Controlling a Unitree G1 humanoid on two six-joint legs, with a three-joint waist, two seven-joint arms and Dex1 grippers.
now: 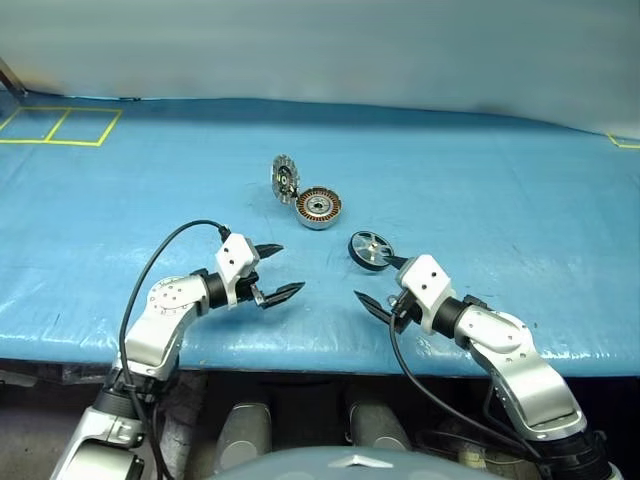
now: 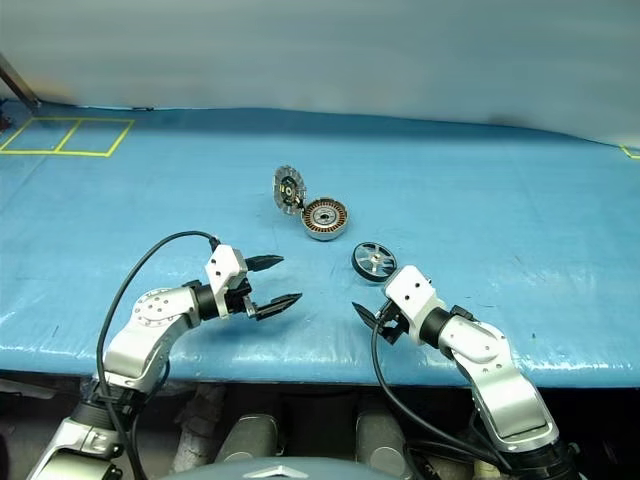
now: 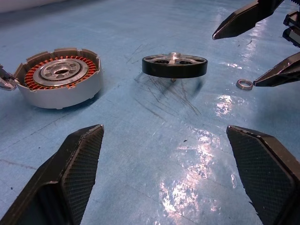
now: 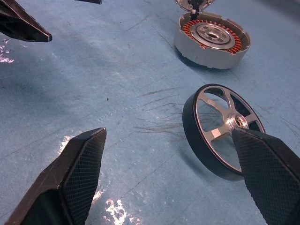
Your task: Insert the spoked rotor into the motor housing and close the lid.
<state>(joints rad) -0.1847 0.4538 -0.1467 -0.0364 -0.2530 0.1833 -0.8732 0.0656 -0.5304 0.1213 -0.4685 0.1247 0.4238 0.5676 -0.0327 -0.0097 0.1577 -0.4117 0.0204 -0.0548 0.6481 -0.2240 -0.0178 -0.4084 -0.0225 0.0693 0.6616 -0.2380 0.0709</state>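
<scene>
- My left pincer (image 1: 276,270) and right pincer (image 1: 381,283) both gape wide over the blue table (image 1: 480,190), gripping nothing.
- The short silver motor housing with copper windings (image 1: 320,207) sits far centre, its toothed silver lid (image 1: 284,178) upright; a clumsy reach could knock it shut.
- The black-rimmed, silver-spoked rotor (image 1: 369,248) lies just beyond my right pincer; a tilted grip might jam it.
- A small loose metal ring (image 3: 244,84) nearby could get dragged.
</scene>
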